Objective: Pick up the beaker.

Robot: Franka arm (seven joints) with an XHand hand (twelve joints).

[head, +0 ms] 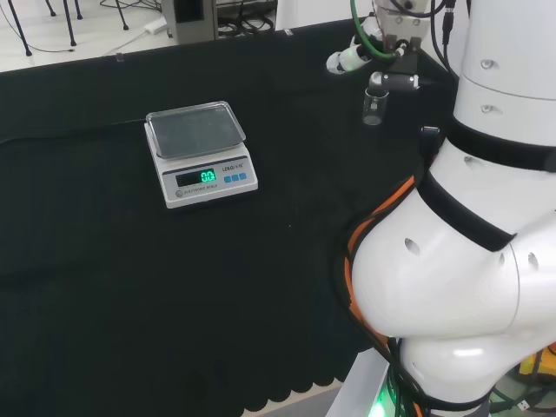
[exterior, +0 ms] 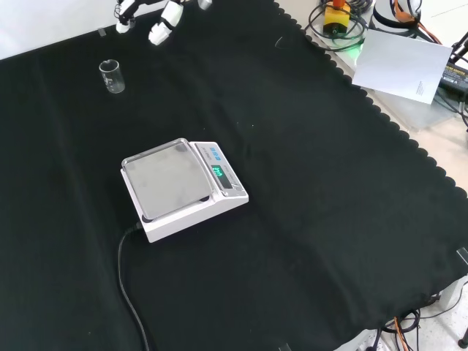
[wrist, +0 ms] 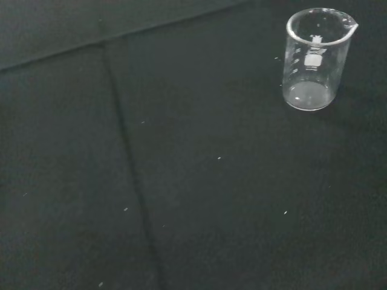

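Note:
A small clear glass beaker (head: 373, 108) stands upright and empty on the black cloth, at the far right in the head view. In the front view the beaker (exterior: 111, 76) is at the upper left. The wrist view shows the beaker (wrist: 314, 60) close up, with its spout on the rim and nothing touching it. The hand (head: 352, 57) hovers well above and beyond it, fingers fairly straight, holding nothing. Its white fingertips (exterior: 162, 28) enter at the front view's top edge, to the right of the beaker and apart from it.
A white scale (head: 200, 152) with a steel pan and a lit green display sits mid-cloth; in the front view the scale (exterior: 181, 186) has a black cable (exterior: 128, 292) trailing to the front edge. The arm's white links (head: 469, 261) stand at the head view's right.

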